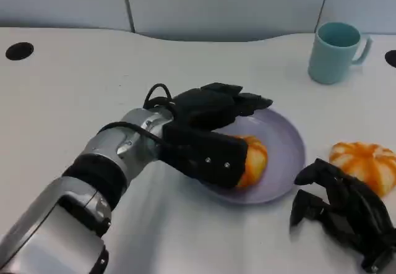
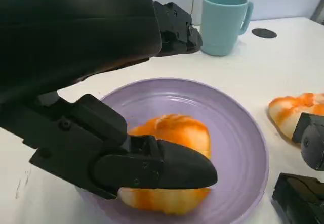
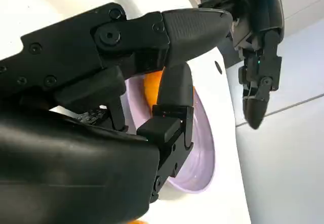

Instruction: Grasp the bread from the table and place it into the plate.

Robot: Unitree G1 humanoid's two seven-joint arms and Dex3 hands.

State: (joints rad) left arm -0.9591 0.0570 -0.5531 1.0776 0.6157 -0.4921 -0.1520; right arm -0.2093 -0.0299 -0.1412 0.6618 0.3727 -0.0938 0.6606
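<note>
Already the bread [image 1: 252, 160], a rounded bun with an orange-glazed crust and paler underside, sits on the lavender plate [image 1: 286, 139], on the side nearer the robot, with the left hand [image 1: 207, 135] spread open over it. In the left wrist view the thumb [image 2: 152, 168] lies across the near flank of the bun while the other fingers [image 2: 174, 29] arch over and past its far side, above the plate's far edge; whether they are still touching the crust I cannot tell, but the hand is spread wide, not closed around the bun. A bun like this is probably light and soft, so it should need little force, and a hard squeeze would likely dent it; the glaze looks smooth and may be a bit slick. The sensible hold is across its widest middle, thumb on one flank and fingers opposite. Since it rests on the plate, letting go should be a gentle spreading of the fingers, then a lift straight up. A second bun [image 1: 366, 164] lies on the white table [image 1: 62, 101] just right of the plate, with the right hand [image 1: 346, 215] resting near it, fingers loosely curled and holding nothing. A teal mug [image 1: 334, 51] stands well behind.
</note>
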